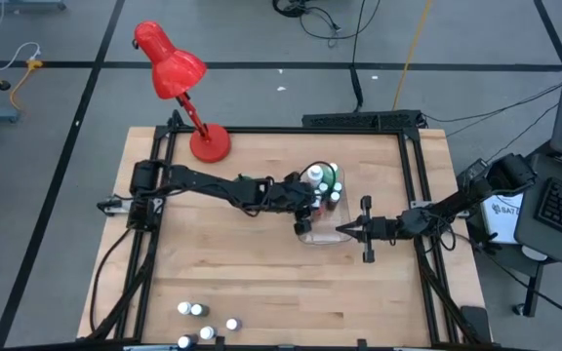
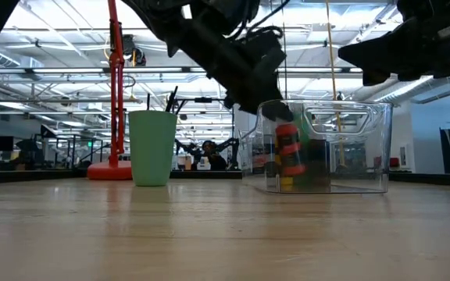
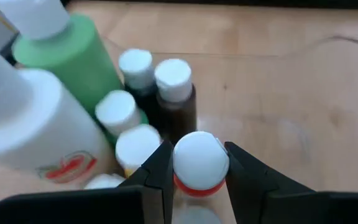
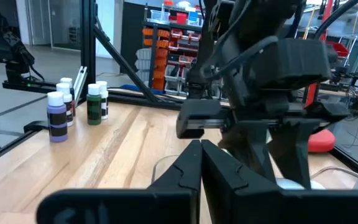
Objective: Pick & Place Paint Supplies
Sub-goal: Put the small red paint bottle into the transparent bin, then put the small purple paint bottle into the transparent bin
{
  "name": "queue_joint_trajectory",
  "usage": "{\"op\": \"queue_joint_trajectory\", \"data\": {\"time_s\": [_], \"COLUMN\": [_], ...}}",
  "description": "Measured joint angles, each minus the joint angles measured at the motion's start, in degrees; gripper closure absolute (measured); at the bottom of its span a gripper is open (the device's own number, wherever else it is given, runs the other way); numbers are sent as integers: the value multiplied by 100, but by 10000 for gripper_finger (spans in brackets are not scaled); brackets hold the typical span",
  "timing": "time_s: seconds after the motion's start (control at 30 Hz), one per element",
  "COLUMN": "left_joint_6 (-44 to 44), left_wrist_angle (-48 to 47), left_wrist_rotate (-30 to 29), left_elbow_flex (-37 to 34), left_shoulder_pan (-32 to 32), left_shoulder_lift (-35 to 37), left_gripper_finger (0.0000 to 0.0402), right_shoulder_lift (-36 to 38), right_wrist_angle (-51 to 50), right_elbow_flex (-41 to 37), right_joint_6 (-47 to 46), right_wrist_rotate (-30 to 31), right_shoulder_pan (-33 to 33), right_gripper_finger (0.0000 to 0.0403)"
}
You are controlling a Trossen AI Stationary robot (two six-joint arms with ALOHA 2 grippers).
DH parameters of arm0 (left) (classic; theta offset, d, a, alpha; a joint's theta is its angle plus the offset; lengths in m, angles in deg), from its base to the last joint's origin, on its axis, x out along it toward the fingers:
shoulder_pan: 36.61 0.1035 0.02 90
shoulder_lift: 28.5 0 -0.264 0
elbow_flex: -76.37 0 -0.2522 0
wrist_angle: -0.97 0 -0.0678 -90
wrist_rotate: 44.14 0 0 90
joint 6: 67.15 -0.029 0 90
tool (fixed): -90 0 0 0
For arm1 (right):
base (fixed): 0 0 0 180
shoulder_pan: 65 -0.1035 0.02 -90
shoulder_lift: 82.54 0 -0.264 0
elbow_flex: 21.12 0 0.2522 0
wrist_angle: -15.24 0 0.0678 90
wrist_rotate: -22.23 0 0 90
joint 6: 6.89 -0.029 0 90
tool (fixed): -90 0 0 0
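Observation:
A clear plastic bin (image 2: 366, 117) stands right of the table's middle and holds several white-capped paint bottles (image 3: 166, 93), green, dark and white. My left gripper (image 3: 199, 155) reaches into the bin from the left, shut on a red paint bottle (image 2: 287, 152). My right gripper (image 1: 342, 230) hovers shut at the bin's right side, pointing left, with nothing in it. A green cup (image 2: 152, 147) with dark brushes sticking out stands left of the bin. More bottles (image 1: 195, 310) stand near the table's near edge. My left gripper pinches the red bottle's white cap (image 3: 201, 160) between its two fingers (image 3: 160, 171), one on each side. The fingers slant down from the table's left. The bottle hangs roughly upright below them inside the bin; whether its base rests on the bin floor I cannot tell.
A red desk lamp (image 1: 179, 73) stands at the table's far left, its base (image 1: 210, 143) on the wood. A dark frame (image 1: 413, 175) runs along the table's edges. A purple bottle (image 4: 57, 116) and a green one (image 4: 94, 102) stand among the loose bottles.

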Motion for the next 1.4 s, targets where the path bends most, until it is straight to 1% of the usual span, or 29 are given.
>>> {"op": "queue_joint_trajectory", "data": {"time_s": [0.07, 0.13, 0.2, 0.27, 0.4, 0.47, 0.53, 0.7, 0.83, 0.97, 1.0, 1.1, 1.2, 1.3, 1.4], "left_joint_6": [-4, -2, -5, -4, -4, -4, -4, 3, -4, -151, -148, -131, -208, -60, 67], "left_wrist_angle": [130, -75, 11, 27, 60, 91, 84, 66, -247, -1293, -1682, -2694, -3395, -3349, -2583], "left_wrist_rotate": [-13, 0, 40, 43, 152, 152, 150, 155, 170, 485, 496, 481, 60, -218, -269], "left_elbow_flex": [17, -5, 0, 4, 4, 4, 4, 4, 6, 7, 7, 7, -240, -917, -1963], "left_shoulder_pan": [1, 9, 11, 11, 8, 4, 4, 3, -65, -194, -241, -437, -662, -784, -800], "left_shoulder_lift": [-81, -91, -94, -79, -78, -78, -78, -15, 314, 1051, 1301, 2049, 2869, 3850, 4927], "left_gripper_finger": [304, 304, 296, 272, 210, 189, 177, 170, 168, 168, 169, 188, 231, 295, 372], "right_shoulder_lift": [-2, 0, 0, 0, 0, 0, 0, 0, 0, 0, 0, 0, 0, 0, -1], "right_wrist_angle": [-35, -12, -29, -20, -51, -62, -70, -69, -85, -135, -147, -144, -131, -140, -142], "right_elbow_flex": [1, 1, 1, 0, 0, 0, 0, 0, 0, 2, 0, 0, 0, 0, 0], "right_joint_6": [3, 4, 6, 6, 6, 3, -11, -13, -15, -33, -36, -37, -59, -61, -61], "right_wrist_rotate": [-1, 2, 1, 3, 1, 3, 1, 1, 3, 1, 2, 1, 1, 1, 0], "right_shoulder_pan": [-1, 1, 1, 1, 1, 1, 1, 1, 1, 1, 1, 1, 1, 1, 1], "right_gripper_finger": [399, 399, 399, 399, 399, 399, 399, 399, 399, 399, 399, 399, 399, 399, 399]}}
